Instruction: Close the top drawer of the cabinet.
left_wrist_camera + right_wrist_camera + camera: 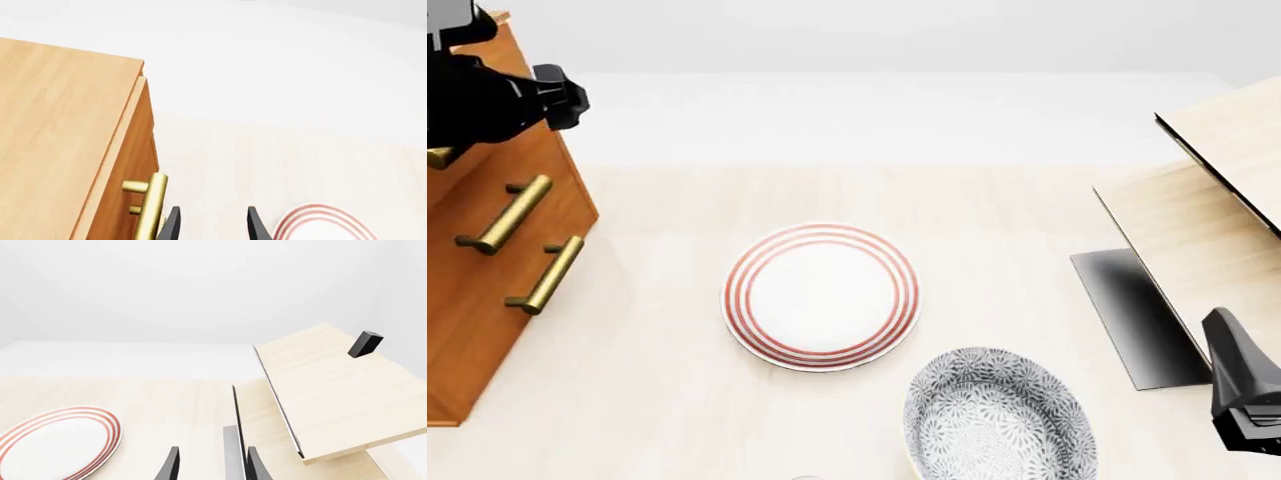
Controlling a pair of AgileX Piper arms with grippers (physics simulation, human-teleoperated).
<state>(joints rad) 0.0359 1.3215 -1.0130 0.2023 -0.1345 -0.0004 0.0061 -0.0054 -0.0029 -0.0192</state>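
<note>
1. Cabinet (494, 300): stands at the far left of the desk (654, 400), on the left arm's side. Orange-brown wood, flat top visible in the left wrist view (60, 115).
2. Top drawer (133, 165): located directly beside the left jaws, front face nearly flush with the cabinet body, only a narrow step visible under the top panel. Judged closed or almost closed; remaining travel, if any, cannot be confirmed.
3. Brass handle (150, 205) of the top drawer: just outside one jaw finger, not between the jaws.
4. Left gripper (212, 224): jaws spread, nothing pinched. Positioned high at the drawer front, consistent with a pushing contact rather than a grasp. Mostly masked by the arm in the front view (501, 95).
5. Two lower drawer handles (507, 215) (545, 275): below the left jaws, not involved.
6. Red-ringed plate (822, 296): mid-desk, between both jaws, well apart from the cabinet; clear of the push path.
7. Grey patterned bowl (1001, 415): nearer the right jaws, untouched.
8. Pale slanted panel structure (1214, 200): ahead of the right jaws.
9. Right gripper (212, 465): jaws spread, empty, parked low at the right edge (1244, 385); judged idle.
10. Markings: no brand, label or legible writing found.
</note>
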